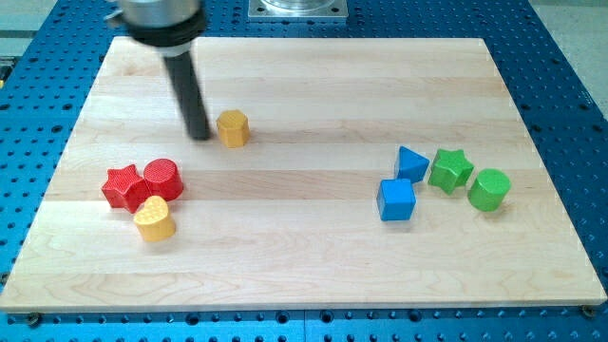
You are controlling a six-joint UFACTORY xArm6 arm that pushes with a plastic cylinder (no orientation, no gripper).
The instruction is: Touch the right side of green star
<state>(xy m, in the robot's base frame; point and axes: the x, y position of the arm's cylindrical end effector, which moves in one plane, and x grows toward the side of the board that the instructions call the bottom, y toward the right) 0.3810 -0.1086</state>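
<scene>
A straight dark rod hangs from the arm at the view's upper left; this tool has no jaws to open or close, and it holds nothing. The tool's tip (pixel 200 136) rests on the pale wooden bench (pixel 304 266), just left of a small yellow hexagonal block (pixel 233 127) and seemingly not quite touching it.

Below the tip, toward the view's left, sit a red star block (pixel 123 186), a red cylinder block (pixel 163 179) and a yellow heart block (pixel 154 219), bunched together.

The green star block (pixel 450 169) lies well apart, at the view's right. A blue triangular block (pixel 411 163) sits just to its left, a blue cube (pixel 396 199) lower left, and a green cylinder block (pixel 489 189) just to its right.

The risks, as I judge them: a straight run would shove the yellow hexagon along, then plough into the blue pieces (they guard the star's left). The gap between star and green cylinder looks narrow, so entering it could knock either one.
</scene>
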